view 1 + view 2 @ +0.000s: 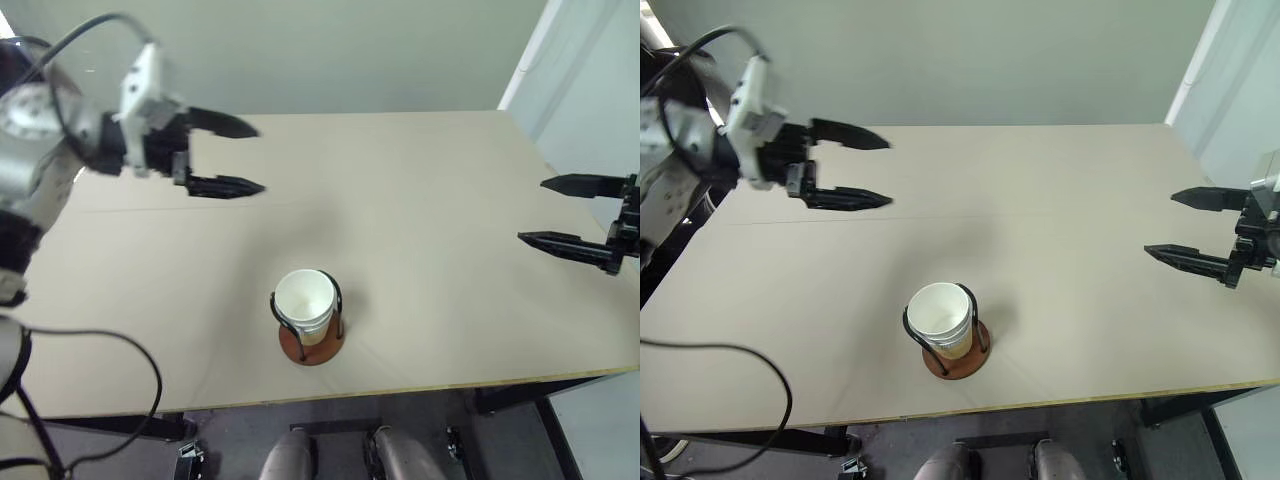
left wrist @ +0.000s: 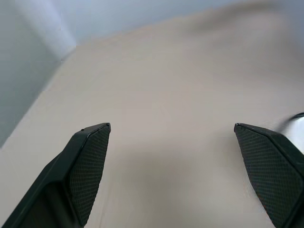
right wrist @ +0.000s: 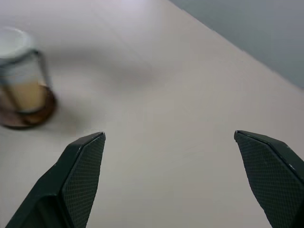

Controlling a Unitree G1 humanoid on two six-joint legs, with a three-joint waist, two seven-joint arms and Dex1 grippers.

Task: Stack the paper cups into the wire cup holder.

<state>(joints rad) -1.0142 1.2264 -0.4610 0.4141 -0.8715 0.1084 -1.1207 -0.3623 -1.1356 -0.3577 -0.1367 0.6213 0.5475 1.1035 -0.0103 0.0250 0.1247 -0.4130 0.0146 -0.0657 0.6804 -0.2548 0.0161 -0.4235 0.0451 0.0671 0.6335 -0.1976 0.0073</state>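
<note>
Paper cups [image 1: 304, 303] nested in the wire cup holder [image 1: 312, 345]; left hand [image 1: 240, 155] and right hand [image 1: 547, 211] flank it, both open, empty.

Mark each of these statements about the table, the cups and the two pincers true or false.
1. The tan ribbed paper cups sit inside the black wire cup holder on its reddish-brown disc base. True.
2. The left pincer grips a cup. False: it is open and empty.
3. The right pincer is open, apart from the holder. True.
4. Loose cups lie on the beige table. False: the visible cups are all in the holder.
</note>
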